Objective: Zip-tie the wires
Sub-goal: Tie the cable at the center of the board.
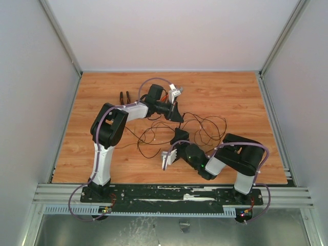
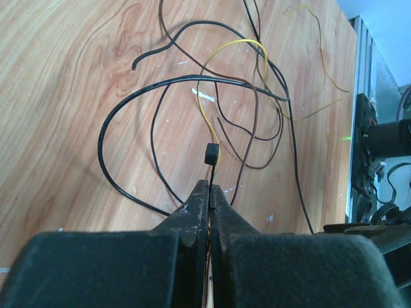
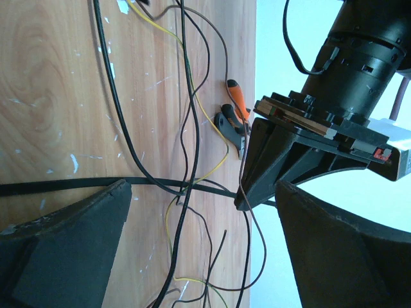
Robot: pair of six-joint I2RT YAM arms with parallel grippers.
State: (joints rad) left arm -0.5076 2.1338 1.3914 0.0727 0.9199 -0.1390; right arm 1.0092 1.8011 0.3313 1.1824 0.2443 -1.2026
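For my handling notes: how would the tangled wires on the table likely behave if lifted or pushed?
Probably floppy: the wires lie in loose loops flat on the table. Likely light, since each strand is very thin. Strands cross each other, so pulling one would probably drag the others along.

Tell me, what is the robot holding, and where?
Left gripper pinches the thin black plastic zip tie by its strip, just below its square head. Right gripper holds nothing.

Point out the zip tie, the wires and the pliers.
zip tie (image 2: 210, 154), left wrist view, its square head.
wires (image 2: 101, 144), left wrist view, black loop's left bend.
pliers (image 3: 236, 96), right wrist view, orange handle.
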